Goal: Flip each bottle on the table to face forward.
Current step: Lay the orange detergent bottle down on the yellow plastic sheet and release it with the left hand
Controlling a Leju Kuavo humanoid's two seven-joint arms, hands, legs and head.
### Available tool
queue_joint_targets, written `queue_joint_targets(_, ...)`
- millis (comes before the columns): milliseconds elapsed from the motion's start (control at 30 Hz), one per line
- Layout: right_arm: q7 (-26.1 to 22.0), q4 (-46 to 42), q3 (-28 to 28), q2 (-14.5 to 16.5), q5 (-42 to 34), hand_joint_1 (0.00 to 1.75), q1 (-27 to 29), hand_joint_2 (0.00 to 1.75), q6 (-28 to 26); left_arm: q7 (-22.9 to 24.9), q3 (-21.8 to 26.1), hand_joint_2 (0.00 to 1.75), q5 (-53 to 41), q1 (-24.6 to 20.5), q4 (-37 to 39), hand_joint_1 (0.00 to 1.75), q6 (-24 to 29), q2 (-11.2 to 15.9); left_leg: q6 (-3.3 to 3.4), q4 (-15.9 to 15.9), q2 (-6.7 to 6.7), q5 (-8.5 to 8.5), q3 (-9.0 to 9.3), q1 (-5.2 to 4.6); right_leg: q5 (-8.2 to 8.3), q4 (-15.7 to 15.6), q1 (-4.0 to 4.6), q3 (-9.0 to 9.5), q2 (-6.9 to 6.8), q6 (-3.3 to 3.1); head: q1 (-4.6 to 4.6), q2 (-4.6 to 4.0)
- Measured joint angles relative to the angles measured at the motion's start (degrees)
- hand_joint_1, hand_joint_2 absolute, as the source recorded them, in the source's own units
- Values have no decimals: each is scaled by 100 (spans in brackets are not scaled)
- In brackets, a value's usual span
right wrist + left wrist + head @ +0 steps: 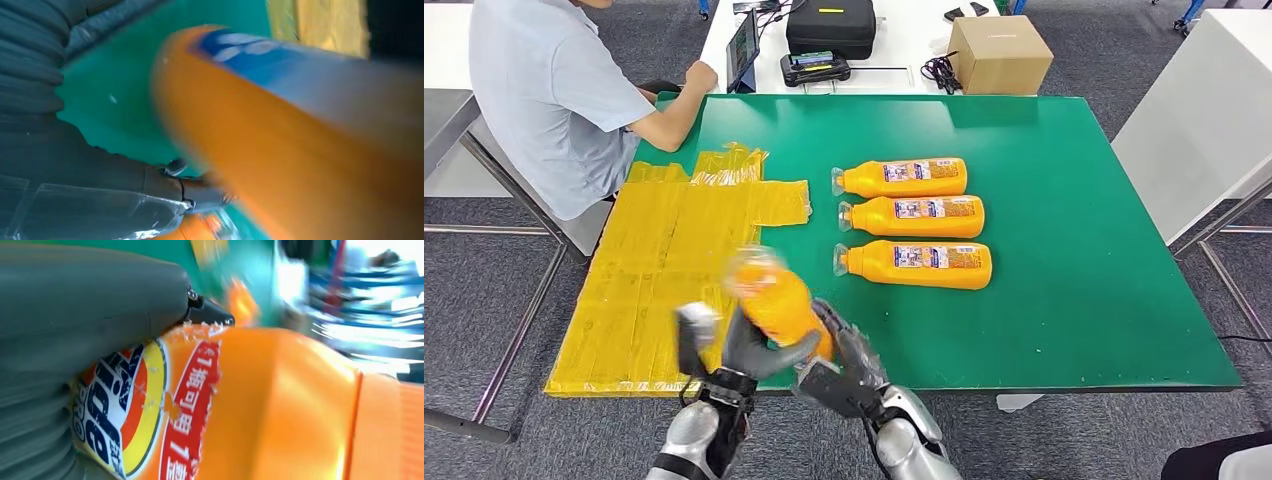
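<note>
Orange detergent bottle [774, 300] held up in the left robot hand, above the near edge of the green bench [1104, 300].

The left hand [749, 345] fingers wrap its lower body; the right hand [849, 360] is open alongside. To finish well, judge by the label: turn it forward, keep the left grip firm, then lay it on the yellow sheets [664, 260].
</note>
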Motion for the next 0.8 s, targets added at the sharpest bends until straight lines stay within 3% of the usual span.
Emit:
queue_joint_targets(100, -29, -10, -8, -4, 66, 0, 115, 175, -23, 315, -29, 175, -2262, 0, -289, 175, 581, 34, 0, 0, 2, 0, -4, 0, 0, 0, 0, -3, 1, 0, 1, 0)
queue_joint_targets(200, -69, -58, -20, -4, 63, 0, 149, 175, -33, 504, -21, 175, -3594, 0, -550, 175, 811, 79, 0, 0, 2, 0, -3, 0, 0, 0, 0, -3, 1, 0, 2, 0)
queue_joint_targets(567, -124, -275, -48, 5, -23, 0, 200, 175, 78, 650, 181, 175, -5186, -44, -1049, 175, 1358, 225, 0, 0, 1, 2, -3, 1, 0, 2, 0, -3, 0, 0, 2, 0)
queue_joint_targets(800, -213, -314, -33, 43, -201, 0, 180, 175, 177, 1035, 526, 175, -6599, -440, -868, 175, 1631, 432, -1, 0, 1, 4, -2, 1, 1, 3, 1, -3, 0, -1, 2, 0)
